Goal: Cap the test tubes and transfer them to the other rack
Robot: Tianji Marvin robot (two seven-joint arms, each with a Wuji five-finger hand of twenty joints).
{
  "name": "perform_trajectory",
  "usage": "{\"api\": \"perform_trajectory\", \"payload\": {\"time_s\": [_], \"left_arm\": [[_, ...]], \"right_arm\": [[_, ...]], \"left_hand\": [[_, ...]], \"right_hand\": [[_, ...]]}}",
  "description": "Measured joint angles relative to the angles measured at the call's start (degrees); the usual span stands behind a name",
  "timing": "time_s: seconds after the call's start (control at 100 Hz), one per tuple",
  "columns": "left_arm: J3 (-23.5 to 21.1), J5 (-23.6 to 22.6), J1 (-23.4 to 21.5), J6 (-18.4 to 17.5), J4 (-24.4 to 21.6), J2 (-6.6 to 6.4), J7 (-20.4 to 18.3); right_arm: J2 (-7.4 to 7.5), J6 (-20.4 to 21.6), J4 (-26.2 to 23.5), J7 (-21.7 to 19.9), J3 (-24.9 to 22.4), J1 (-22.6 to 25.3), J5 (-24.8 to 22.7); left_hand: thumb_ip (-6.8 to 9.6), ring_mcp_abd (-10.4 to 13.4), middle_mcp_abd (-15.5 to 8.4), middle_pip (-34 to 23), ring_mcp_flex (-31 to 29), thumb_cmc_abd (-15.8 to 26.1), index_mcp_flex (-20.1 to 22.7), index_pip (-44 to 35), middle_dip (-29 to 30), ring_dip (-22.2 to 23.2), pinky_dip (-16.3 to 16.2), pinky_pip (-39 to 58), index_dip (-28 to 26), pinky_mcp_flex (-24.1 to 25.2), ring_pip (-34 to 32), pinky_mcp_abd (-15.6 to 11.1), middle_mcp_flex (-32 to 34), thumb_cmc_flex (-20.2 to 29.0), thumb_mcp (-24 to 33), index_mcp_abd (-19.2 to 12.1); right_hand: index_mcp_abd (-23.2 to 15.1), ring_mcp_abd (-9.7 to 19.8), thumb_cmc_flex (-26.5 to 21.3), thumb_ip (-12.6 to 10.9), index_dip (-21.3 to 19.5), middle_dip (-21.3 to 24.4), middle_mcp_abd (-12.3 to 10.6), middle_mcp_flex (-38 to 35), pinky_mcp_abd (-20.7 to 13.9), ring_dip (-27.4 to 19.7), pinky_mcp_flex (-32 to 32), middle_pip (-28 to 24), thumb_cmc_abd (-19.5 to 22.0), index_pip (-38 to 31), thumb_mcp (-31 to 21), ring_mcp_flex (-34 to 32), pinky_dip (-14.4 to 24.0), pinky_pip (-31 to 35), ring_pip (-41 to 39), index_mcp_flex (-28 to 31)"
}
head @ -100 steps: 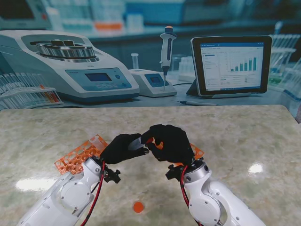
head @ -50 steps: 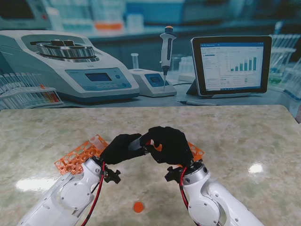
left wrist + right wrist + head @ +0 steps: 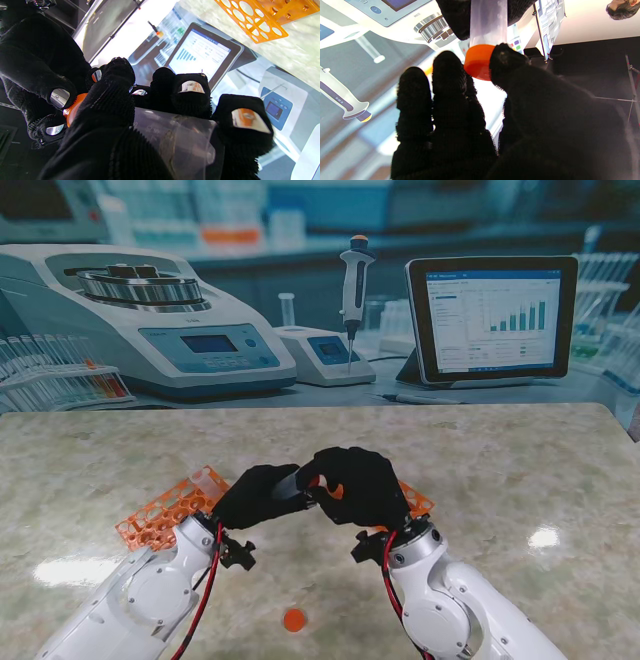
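My two black-gloved hands meet above the table's middle. My left hand (image 3: 258,494) is shut on a clear test tube (image 3: 288,485), whose body fills the left wrist view (image 3: 175,140). My right hand (image 3: 358,485) pinches an orange cap (image 3: 478,61) that sits on the mouth of the tube (image 3: 488,22). The same cap (image 3: 73,110) shows between the fingers in the left wrist view. An orange rack (image 3: 165,508) lies on the table to the left behind my left hand. A second orange rack (image 3: 418,502) peeks out behind my right hand.
A loose orange cap (image 3: 293,619) lies on the marble table near me, between the two arms. The far wall is a lab backdrop with a centrifuge (image 3: 150,320), a pipette (image 3: 354,280) and a tablet (image 3: 490,315).
The right hand has shifted very slightly on the cap; the tube and the left hand stay where they were.
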State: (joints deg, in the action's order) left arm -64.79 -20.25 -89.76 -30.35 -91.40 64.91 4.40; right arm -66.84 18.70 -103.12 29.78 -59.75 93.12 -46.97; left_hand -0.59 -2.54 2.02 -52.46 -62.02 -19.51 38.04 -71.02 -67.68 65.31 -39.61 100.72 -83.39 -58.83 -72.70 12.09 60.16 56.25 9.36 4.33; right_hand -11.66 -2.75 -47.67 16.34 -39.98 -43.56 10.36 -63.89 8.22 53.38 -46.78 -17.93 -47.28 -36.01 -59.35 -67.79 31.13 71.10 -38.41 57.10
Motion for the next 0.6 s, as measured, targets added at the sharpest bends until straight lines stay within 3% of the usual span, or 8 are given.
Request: {"api": "perform_trajectory", "payload": {"time_s": [0.6], "left_arm": [[0.0, 0.3, 0.1, 0.4, -0.5, -0.05, -0.9]], "right_arm": [[1.21, 1.5, -3.0, -7.8, -3.2, -0.3, 0.5]], "left_hand": [[0.00, 0.0, 0.0, 0.0, 0.0, 0.2, -0.1, 0.0, 0.0, 0.0, 0.0, 0.0, 0.0, 0.0, 0.0, 0.0, 0.0, 0.0, -0.1, 0.1]], "right_hand": [[-0.1, 0.0, -0.4, 0.0, 0.0, 0.0, 0.0, -0.1, 0.0, 0.0, 0.0, 0.0, 0.0, 0.0, 0.0, 0.0, 0.0, 0.0, 0.0, 0.2]]}}
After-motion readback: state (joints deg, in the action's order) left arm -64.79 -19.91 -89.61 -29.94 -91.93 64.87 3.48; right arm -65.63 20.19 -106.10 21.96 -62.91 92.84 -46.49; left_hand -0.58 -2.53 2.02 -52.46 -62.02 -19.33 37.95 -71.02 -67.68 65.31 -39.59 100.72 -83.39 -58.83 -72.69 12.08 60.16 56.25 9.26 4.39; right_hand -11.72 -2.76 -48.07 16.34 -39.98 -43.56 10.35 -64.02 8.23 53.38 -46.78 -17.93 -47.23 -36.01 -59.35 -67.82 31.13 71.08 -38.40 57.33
